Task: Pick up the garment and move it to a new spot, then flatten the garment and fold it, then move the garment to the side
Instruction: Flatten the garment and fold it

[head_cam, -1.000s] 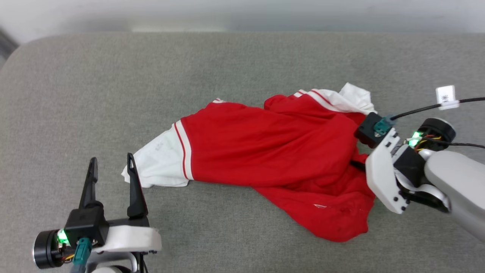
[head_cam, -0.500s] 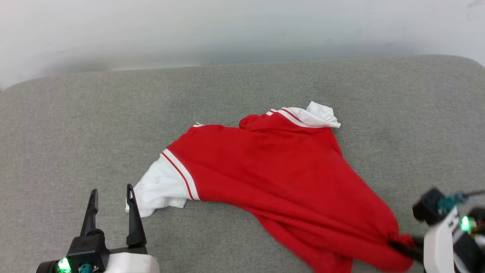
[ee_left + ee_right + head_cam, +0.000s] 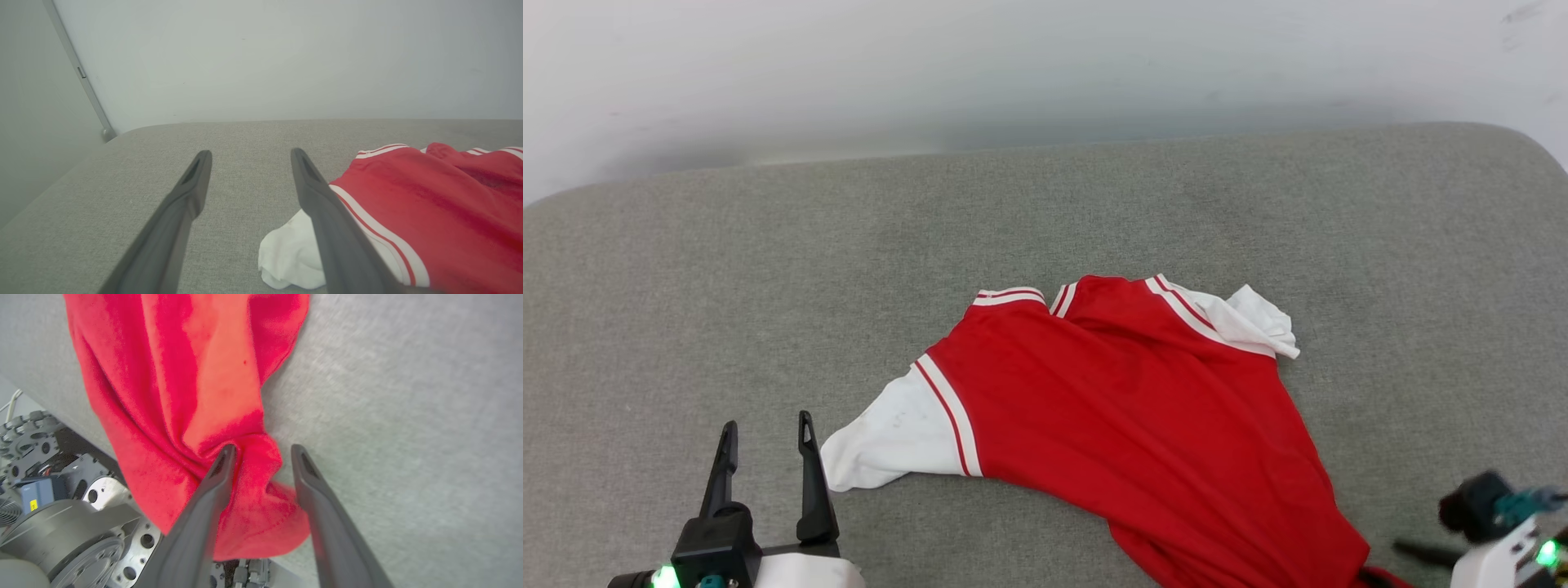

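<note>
On the grey woven upholstered surface (image 3: 686, 286), towards its near edge: red jersey-style T-shirt with white short sleeves (image 3: 1127, 408). Behind the T-shirt, beyond the surface's far edge: pale plain wall (image 3: 1013, 73). Just left of the T-shirt's left-hand sleeve: left gripper (image 3: 766, 422). At the T-shirt's near right corner, one finger on either side of a fold: right gripper (image 3: 263, 449). Beside that corner, past the surface's edge: grey metal base (image 3: 61, 522).
</note>
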Available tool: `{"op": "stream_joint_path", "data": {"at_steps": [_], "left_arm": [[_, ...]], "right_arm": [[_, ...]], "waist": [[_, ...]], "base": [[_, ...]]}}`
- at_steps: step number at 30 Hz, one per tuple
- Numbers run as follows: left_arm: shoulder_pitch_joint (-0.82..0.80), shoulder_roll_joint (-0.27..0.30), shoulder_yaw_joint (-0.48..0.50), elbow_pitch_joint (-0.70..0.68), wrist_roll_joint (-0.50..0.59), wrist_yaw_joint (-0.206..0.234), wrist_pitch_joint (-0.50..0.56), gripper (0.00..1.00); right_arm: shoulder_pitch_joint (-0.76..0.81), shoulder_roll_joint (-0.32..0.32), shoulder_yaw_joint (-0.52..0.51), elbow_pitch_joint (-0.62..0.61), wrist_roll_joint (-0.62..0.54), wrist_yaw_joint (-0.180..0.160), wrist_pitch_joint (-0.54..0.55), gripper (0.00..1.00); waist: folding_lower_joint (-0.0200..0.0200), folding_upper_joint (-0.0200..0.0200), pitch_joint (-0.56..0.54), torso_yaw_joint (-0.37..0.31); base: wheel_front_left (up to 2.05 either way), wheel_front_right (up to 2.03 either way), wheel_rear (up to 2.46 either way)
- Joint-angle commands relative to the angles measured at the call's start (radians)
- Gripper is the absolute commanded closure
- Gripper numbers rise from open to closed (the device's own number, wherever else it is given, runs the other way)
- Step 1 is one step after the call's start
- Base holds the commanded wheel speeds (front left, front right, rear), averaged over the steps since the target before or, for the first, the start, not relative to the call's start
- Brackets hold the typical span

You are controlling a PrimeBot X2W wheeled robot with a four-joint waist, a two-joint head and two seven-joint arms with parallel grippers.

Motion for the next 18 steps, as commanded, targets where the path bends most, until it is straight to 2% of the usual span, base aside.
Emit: {"op": "stream_joint_path", "data": {"at_steps": [1, 7, 10, 13, 18], "left_arm": [[0.013, -0.006, 0.008, 0.002, 0.005, -0.003, -0.002, 0.0], [0.011, -0.018, 0.015, -0.001, 0.019, -0.017, -0.002, 0.0], [-0.008, -0.027, 0.016, -0.007, 0.026, -0.023, -0.002, 0.0], [-0.033, -0.035, 0.013, -0.008, 0.034, -0.036, -0.002, 0.0], [-0.076, -0.045, 0.006, -0.012, 0.048, -0.055, -0.002, 0.0]], "right_arm": [[0.011, -0.004, -0.067, -0.029, -0.034, -0.001, 0.008, 0.0], [-0.013, -0.024, -0.333, -0.197, -0.148, -0.001, 0.083, 0.0], [-0.073, -0.032, -0.416, -0.277, -0.193, -0.001, 0.151, 0.0], [-0.159, -0.036, -0.435, -0.315, -0.206, -0.001, 0.23, 0.0], [-0.37, -0.039, -0.356, -0.281, -0.18, -0.001, 0.395, 0.0]], "waist": [[0.0001, 0.0, -0.005, -0.003], [0.0001, 0.0, 0.001, 0.001], [0.0001, 0.0, 0.021, 0.011], [0.0001, 0.0, 0.05, 0.027], [0.0001, 0.0, 0.112, 0.063]], "base": [[0.0, 0.0, 0.0], [0.0, 0.0, 0.0], [0.0, 0.0, 0.0], [0.0, 0.0, 0.0], [0.0, 0.0, 0.0]]}}
